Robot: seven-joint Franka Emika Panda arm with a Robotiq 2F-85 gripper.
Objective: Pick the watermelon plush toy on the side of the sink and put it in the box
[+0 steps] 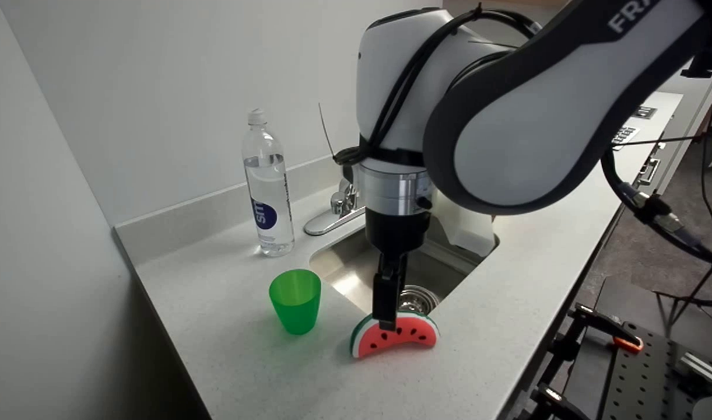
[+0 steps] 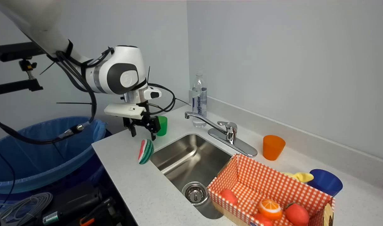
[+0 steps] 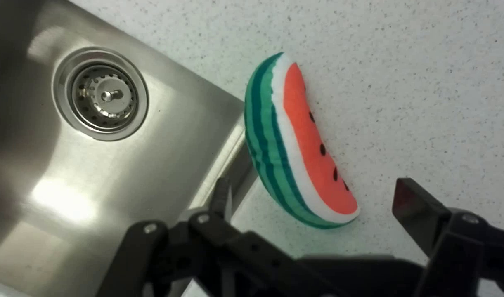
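Watermelon plush toy (image 2: 146,151), a soft half-circle slice with a red face, dark seeds and a striped green rind, sits on the speckled white counter (image 2: 160,191). In an exterior view it is just beside the left corner of the rectangular shiny steel sink (image 2: 197,163). Your black two-fingered gripper (image 2: 143,136) hangs near it, and its fingers (image 3: 419,216) are spread wide with nothing in them. Just to the right is a green plastic cup (image 2: 162,125), so mind that. On the near right, the orange-and-white checked box (image 2: 269,175), with no lid, holds round red and orange toys (image 2: 270,209).

You look to be lining up for the grab, which is not done yet. Next, bring the fingers over the toy's middle, one on each side, go down and squeeze softly. Watch the sink's edge, as a finger could dip over it. Then lift high and go right to the box.

The tall clear plastic water bottle (image 1: 268,192) shows "sm" in a dark blue spot, and its side letters (image 2: 199,106) read "martwater". Your big white and grey robot arm (image 1: 507,140) says "FRA"; the rest can't be seen.
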